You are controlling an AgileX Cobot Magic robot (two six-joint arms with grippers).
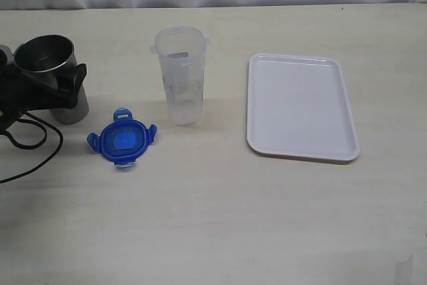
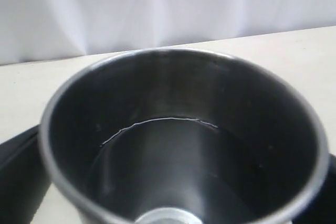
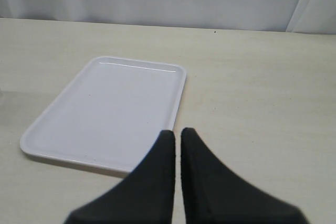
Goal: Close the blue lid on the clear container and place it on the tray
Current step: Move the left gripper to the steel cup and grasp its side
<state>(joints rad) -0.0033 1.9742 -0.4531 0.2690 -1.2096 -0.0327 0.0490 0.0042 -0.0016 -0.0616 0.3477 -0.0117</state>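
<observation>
The left tool is sitting at the left edge of the surface with its jaws spread wide. A metal cup is standing between its black fingers. The fingers are lying close against the cup's wall on either side, but whether they are pressing on it cannot be told. In the left wrist view the cup's dark inside is filling about half the picture. A black cable is looping on the surface just beside this tool.

The right tool is staying out of the exterior view. Its wrist view is showing its two fingers clenched together with only a thin slit between them, gripping nothing and hanging above the surface near a corner of the tray.

The clear container is standing upright and uncovered around the middle of the surface, somewhat toward the far edge. The blue lid is lying flat toward the near-left of it, between the cup and the container and touching neither. The white tray is lying toward the right edge, apart from the container, with nothing standing between them.
</observation>
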